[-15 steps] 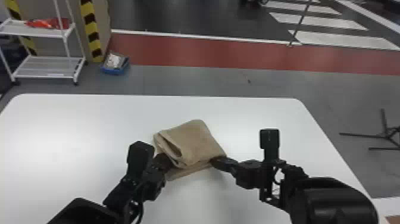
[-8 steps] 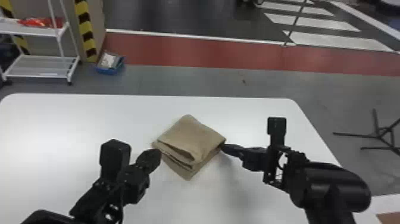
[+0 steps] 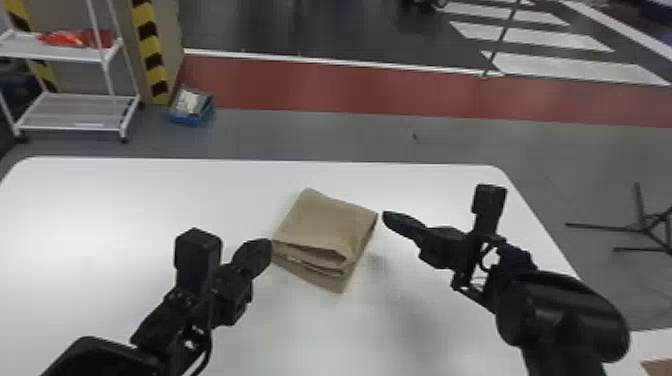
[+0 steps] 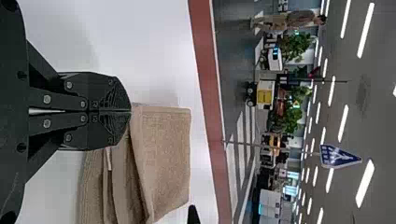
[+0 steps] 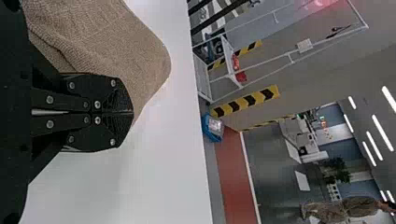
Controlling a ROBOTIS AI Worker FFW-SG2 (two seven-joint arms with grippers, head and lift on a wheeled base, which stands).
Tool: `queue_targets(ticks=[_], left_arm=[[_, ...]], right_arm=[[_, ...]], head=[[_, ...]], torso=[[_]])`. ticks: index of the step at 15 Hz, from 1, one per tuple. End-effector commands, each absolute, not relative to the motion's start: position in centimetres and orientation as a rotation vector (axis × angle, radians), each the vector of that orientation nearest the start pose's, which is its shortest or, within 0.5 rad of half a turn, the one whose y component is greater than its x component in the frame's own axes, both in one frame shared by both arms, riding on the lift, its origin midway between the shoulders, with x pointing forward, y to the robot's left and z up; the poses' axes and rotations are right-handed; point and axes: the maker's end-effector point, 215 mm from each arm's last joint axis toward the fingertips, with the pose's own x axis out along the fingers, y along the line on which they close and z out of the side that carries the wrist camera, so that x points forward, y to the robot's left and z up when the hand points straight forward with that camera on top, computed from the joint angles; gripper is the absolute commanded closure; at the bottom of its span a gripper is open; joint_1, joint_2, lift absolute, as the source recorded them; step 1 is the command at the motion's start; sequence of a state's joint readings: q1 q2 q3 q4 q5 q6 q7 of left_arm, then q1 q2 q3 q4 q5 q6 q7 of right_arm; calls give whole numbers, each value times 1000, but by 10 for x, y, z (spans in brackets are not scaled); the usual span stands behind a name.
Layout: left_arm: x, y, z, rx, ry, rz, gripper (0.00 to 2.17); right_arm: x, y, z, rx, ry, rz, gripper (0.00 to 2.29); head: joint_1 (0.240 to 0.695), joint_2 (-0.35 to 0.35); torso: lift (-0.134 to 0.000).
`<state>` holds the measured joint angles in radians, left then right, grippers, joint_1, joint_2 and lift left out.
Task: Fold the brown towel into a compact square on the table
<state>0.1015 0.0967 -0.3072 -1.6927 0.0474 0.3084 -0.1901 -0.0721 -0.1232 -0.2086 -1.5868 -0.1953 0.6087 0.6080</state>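
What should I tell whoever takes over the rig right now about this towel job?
Left gripper: shut, nothing seen between its fingers, tip at the towel's left edge; contact unclear.
Right gripper: shut and empty, just off the towel's right side.
Brown towel: mid-table, between the grippers.
Done: folded into a compact, layered, roughly square bundle.
Left: perhaps tidy the near side, where lower layers stick out, then withdraw both arms.

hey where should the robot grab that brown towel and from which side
The near corner of the brown towel looks best, approached low from the robot's side, one finger above and one beneath: it lies flat, and the stacked layers' edges face that way, so all might be pinched together.
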Motion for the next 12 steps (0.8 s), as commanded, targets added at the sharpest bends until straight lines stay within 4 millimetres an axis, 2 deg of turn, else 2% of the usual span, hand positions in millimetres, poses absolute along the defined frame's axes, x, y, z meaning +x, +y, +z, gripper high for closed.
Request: queue_targets(ticks=[1,4,5,6,8,12], left_arm=[[521,31,-442,44,290,-515,1959],[519,20,-452,55,285,-531,1959],[517,18,-456,59,288,-531,1959],[518,21,-460,65,285,-519,1959],[517,22,-464,67,293,-514,1959],[498,7,-457,44,321,-549,1959]], right_arm=[[545,-285,-405,313,377,406,1430],[505,-336,-370,350,314,410,1430],[495,-348,-363,346,301,404,1433],[492,-355,-355,345,288,411,1433],[490,-365,-347,341,276,411,1433],[503,-377,-344,349,267,401,1433]], head=[[695,-202],[695,-251],[695,-292],[695,-292],[695,-340],[695,-350]], torso=[[-110],[-110],[-110],[-110],[-110],[-110]])
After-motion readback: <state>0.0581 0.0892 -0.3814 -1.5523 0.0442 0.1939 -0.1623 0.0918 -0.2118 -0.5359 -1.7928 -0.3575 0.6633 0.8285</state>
